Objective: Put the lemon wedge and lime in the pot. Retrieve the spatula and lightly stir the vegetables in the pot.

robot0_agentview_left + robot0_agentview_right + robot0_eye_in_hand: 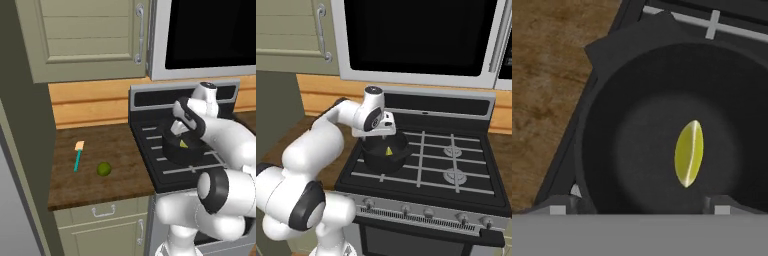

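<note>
Lemon wedge [689,153] sits in the pot [612,90]; gripper [639,202] spread above it, empty. Next: lime [103,169], left of pot.

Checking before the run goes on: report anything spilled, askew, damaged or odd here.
Nothing stands out. The lemon wedge lies inside the pot, which sits upright on the stove. The lime and spatula lie apart on the counter, nothing spilled. The tool hangs open over the pot, holding nothing.
</note>
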